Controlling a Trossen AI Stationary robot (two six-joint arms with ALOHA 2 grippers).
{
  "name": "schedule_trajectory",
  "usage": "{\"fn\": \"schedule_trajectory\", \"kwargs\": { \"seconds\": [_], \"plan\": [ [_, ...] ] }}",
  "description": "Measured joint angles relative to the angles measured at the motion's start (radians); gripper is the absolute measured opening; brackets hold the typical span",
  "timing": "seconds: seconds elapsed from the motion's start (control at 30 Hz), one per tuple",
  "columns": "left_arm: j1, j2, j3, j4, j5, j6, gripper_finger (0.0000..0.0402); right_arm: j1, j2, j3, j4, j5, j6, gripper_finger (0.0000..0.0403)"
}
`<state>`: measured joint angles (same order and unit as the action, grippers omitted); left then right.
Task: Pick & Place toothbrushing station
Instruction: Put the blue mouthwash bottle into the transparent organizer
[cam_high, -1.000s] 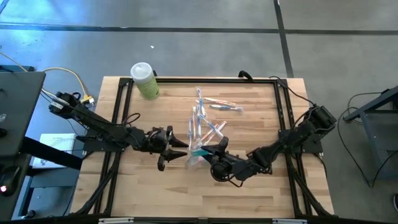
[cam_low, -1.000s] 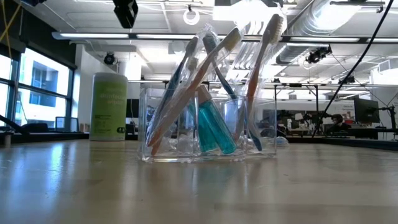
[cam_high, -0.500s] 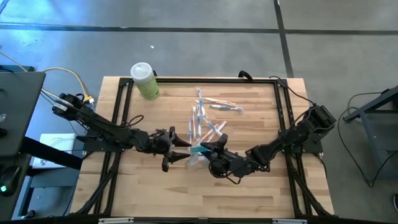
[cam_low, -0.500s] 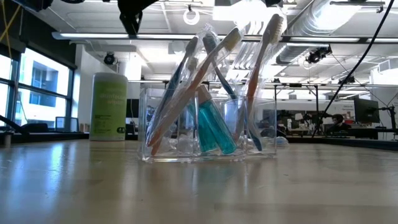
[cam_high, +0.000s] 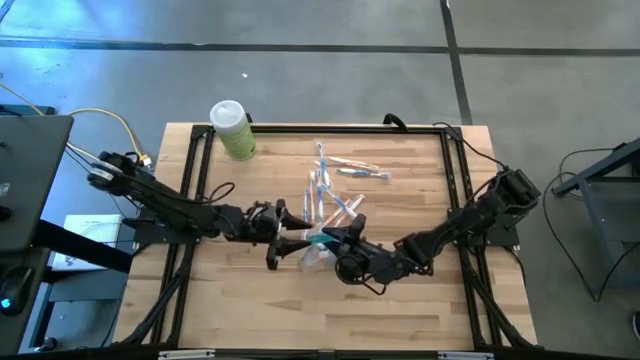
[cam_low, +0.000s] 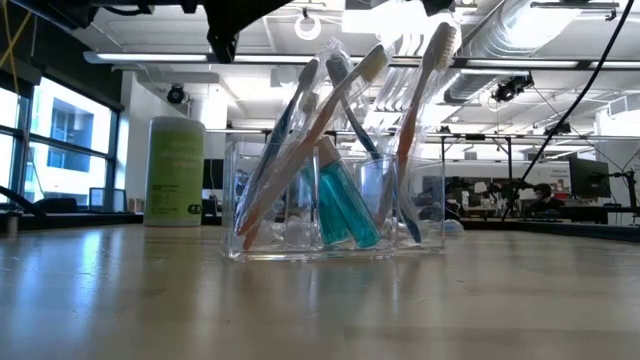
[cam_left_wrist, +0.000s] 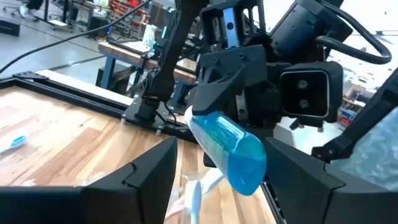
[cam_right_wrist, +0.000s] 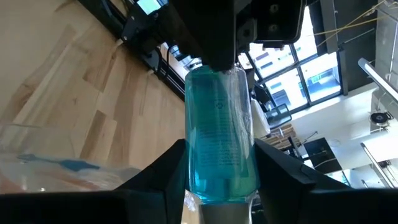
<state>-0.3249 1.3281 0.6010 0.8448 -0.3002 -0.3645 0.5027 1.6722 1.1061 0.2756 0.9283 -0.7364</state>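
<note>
Wooden table (cam_high: 250, 300) — right gripper (cam_high: 330, 240) clamps teal tube (cam_right_wrist: 219, 137) over holder (cam_low: 335, 205).

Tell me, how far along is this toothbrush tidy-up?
Mostly done, it seems. Several toothbrushes already stand in the clear holder. In hand: the right end effector grips a teal tube at the holder, while the left end effector sits open beside it. Left: two toothbrushes lying on the table.
</note>
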Motion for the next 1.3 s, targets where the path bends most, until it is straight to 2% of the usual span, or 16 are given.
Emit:
{"fn": "schedule_trajectory", "kwargs": {
  "seconds": [0.2,0.5,1.3],
  "plan": [
    [0.024,0.012,0.000,0.026,0.089,-0.003,0.0230,-0.009,0.000,0.000,0.005,-0.004,0.001,0.0147],
    [0.024,0.011,0.000,0.026,0.096,0.006,0.0230,-0.015,0.000,0.000,0.003,-0.005,-0.001,0.0147],
    [0.046,0.011,0.000,0.001,0.003,-0.017,0.0230,-0.042,0.000,0.000,0.002,-0.012,-0.002,0.0148]
  ]
}}
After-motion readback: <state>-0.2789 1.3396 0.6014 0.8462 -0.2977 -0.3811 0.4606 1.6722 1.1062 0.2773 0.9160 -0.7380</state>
